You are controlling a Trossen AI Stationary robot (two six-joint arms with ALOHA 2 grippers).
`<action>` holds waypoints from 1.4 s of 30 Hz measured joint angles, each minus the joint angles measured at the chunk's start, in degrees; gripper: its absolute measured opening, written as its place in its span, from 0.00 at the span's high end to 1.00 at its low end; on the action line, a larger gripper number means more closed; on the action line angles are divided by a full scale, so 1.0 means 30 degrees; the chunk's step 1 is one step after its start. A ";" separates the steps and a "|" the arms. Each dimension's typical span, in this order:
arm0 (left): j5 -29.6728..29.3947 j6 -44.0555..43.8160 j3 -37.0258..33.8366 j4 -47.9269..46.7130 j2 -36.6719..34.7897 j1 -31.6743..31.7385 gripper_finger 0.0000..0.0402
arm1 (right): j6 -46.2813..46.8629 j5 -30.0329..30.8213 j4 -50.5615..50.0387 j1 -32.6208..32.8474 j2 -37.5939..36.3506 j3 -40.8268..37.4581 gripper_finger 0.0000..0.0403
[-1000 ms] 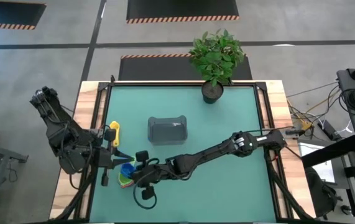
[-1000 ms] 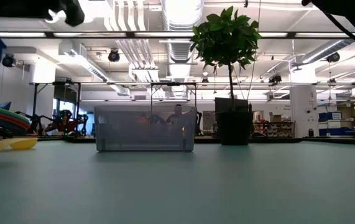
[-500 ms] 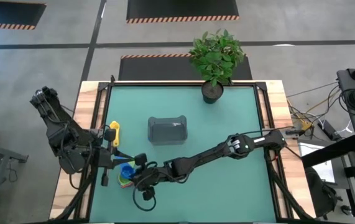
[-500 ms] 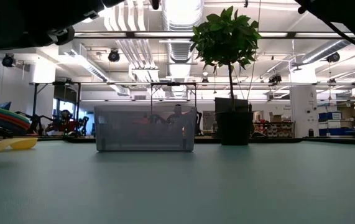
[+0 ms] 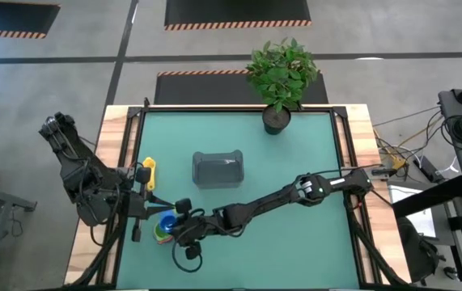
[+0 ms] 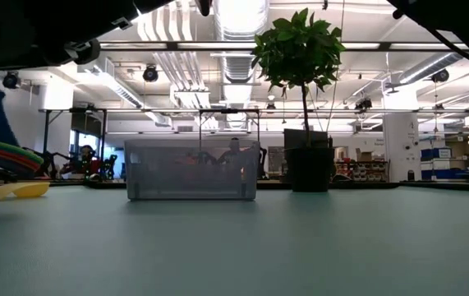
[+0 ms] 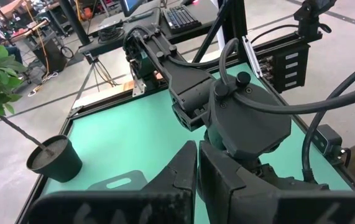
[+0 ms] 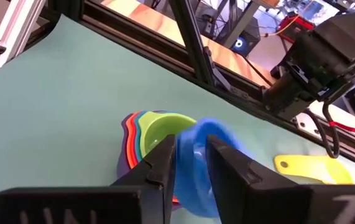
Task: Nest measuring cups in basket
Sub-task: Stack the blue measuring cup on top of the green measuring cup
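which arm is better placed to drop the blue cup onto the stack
Right. Its gripper has its jaws part open around the blue cup, directly above the nested stack. The left gripper waits at the table's left edge, holding nothing.

Basket (image 6: 191, 170) beside potted plant (image 6: 304, 99)

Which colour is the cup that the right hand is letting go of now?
Blue. The right hand is letting go of the blue cup; the right wrist view shows it best.

Open mat (image 5: 295, 153) between basket (image 5: 218, 169) and plant pot (image 5: 276, 120).
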 joint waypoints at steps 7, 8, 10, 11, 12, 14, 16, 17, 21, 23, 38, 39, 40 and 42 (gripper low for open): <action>0.0000 0.0000 0.0000 0.0005 0.0000 0.0000 1.00 | -0.0007 0.0000 0.0052 -0.0007 0.0000 0.0000 0.77; 0.0000 0.0000 0.0000 0.0005 0.0000 0.0000 1.00 | -0.0012 0.0000 0.0058 -0.0007 0.0000 0.0000 0.77; 0.0000 0.0000 0.0000 0.0005 0.0000 0.0000 1.00 | -0.0022 0.0000 0.0058 -0.0007 0.0000 0.0000 0.77; 0.0000 0.0000 0.0000 0.0005 0.0000 0.0000 1.00 | -0.0027 -0.0007 0.0053 -0.0007 0.0000 0.0000 0.77; 0.0000 0.0000 0.0000 0.0005 0.0000 0.0000 1.00 | -0.0021 -0.0021 0.0054 -0.0007 0.0000 0.0000 0.77; 0.0000 0.0003 0.0000 0.0007 0.0000 0.0000 1.00 | -0.0004 -0.0549 0.0060 -0.0007 0.0000 0.0000 0.77; 0.0000 0.0007 0.0000 0.0005 0.0000 0.0000 1.00 | 0.0334 -0.1149 0.0172 -0.0015 0.0000 0.0000 0.78; 0.0000 0.0027 0.0000 0.0012 0.0000 0.0000 1.00 | 0.0590 -0.1349 0.0411 -0.0046 0.0000 -0.0015 0.79; 0.0000 0.0175 0.0000 0.0136 0.0000 0.0000 1.00 | 0.1156 -0.1508 0.1334 -0.0044 0.0000 -0.0095 0.82; -0.0005 0.0211 0.0000 0.0292 0.0000 0.0000 1.00 | 0.1158 -0.1508 0.1733 -0.0051 0.0000 -0.0102 0.84; 0.0000 0.0219 0.0000 0.0405 0.0000 0.0000 1.00 | 0.1304 -0.1508 0.2166 -0.0051 0.0000 -0.0109 0.86; -0.0003 0.0219 0.0000 0.0405 0.0000 0.0000 1.00 | 0.1304 -0.1508 0.2166 -0.0051 0.0000 -0.0109 0.86; 0.0000 0.0219 0.0000 0.0405 0.0000 0.0000 1.00 | 0.1304 -0.1508 0.2163 -0.0051 0.0000 -0.0109 0.87; 0.0000 0.0203 0.0000 0.0405 0.0000 0.0000 1.00 | 0.1289 -0.1508 0.1970 -0.0051 0.0000 -0.0109 0.87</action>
